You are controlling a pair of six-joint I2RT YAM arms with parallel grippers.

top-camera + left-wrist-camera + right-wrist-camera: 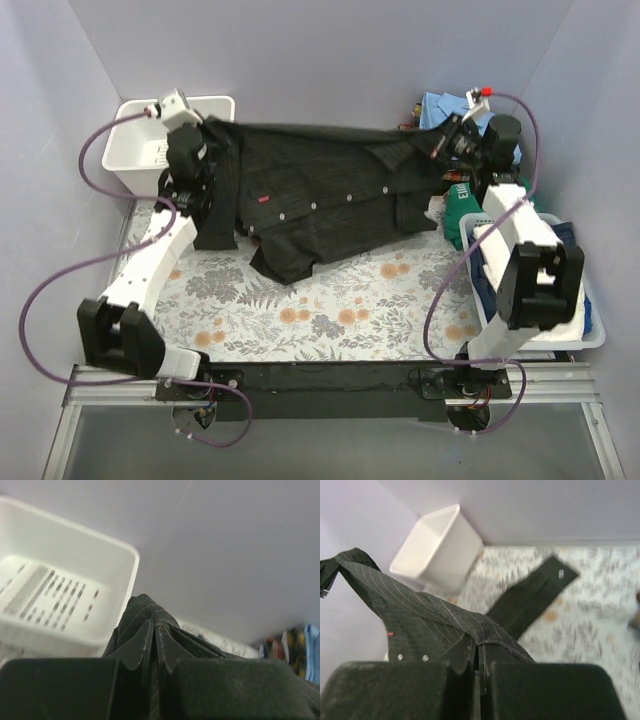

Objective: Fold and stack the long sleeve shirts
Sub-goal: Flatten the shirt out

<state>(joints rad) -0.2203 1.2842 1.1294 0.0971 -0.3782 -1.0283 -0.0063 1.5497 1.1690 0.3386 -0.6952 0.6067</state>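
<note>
- A robotics lab cell is indicated by plain lavender panel walls [320, 50] closed around a floral-clothed counter [340, 315].
- A silver metal mounting rail [110, 388] is fixed along its near edge.

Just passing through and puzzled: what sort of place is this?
Probably a robot test booth for laundry folding, not a home: plain lilac walls box in a floral-clothed table, with a white slotted plastic basket beside a black pinstriped button-up shirt.
</note>
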